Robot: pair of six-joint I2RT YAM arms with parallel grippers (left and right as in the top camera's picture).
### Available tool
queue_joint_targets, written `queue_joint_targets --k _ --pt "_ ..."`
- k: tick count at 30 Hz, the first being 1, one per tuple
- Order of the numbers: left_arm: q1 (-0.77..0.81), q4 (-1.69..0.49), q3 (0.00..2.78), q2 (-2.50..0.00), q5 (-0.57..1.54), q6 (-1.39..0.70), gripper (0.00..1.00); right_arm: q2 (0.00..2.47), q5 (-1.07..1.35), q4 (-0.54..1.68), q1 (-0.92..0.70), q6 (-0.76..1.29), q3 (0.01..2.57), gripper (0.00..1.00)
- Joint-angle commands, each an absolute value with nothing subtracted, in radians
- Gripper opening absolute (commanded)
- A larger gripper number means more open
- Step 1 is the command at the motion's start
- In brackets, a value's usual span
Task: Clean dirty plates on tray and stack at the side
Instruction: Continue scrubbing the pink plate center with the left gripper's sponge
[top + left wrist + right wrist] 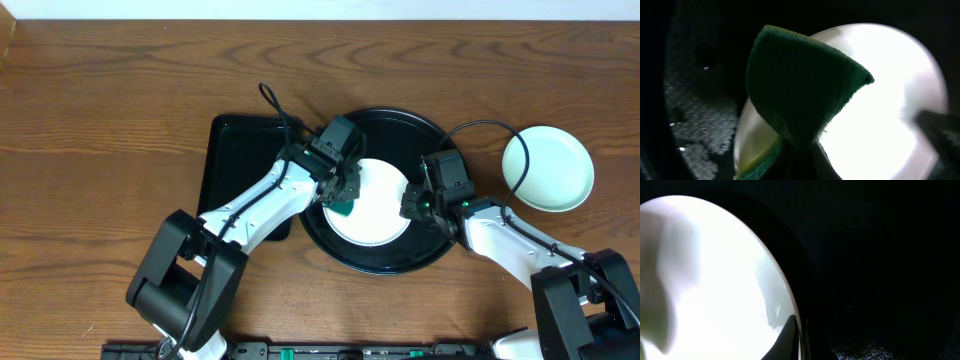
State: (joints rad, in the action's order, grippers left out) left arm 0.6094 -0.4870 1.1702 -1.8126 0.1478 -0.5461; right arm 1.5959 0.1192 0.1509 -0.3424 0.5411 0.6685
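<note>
Left fingers (340,193) clench a green sponge (800,90) on a white plate (378,208) in the round black tray (390,262), frame centre. Right fingers (785,337) pinch its right rim. A second plate (547,168) sits on the table (100,120), upper right.

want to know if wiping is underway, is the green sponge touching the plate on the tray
Cannot tell. In the left wrist view the green sponge overlaps the plate, but no contact or gap shows plainly.

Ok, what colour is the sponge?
The sponge is dark green with a yellow layer at its lower edge; clearest in the left wrist view.
</note>
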Motion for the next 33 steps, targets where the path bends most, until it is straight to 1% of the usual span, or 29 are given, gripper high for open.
queue_joint_targets --k 1,6,13,21,27,33 --pt "0.608 -0.472 1.138 -1.842 0.085 -0.533 0.08 1.642 0.147 0.156 -0.348 0.542 0.656 0.01" --pt "0.614 -0.462 1.116 -1.884 0.09 -0.536 0.08 1.642 0.147 0.156 -0.348 0.542 0.656 0.01" --pt "0.645 -0.447 1.116 -1.892 0.264 -0.537 0.08 1.642 0.147 0.156 -0.348 0.542 0.656 0.01" --pt "0.704 -0.431 1.116 -1.892 0.32 -0.563 0.08 1.642 0.147 0.156 -0.348 0.542 0.656 0.01" --pt "0.698 -0.428 1.122 -1.885 0.407 -0.562 0.07 1.642 0.147 0.156 -0.348 0.542 0.656 0.01" --pt "0.672 -0.428 1.131 -1.814 0.411 -0.559 0.08 1.642 0.147 0.156 -0.348 0.542 0.656 0.01"
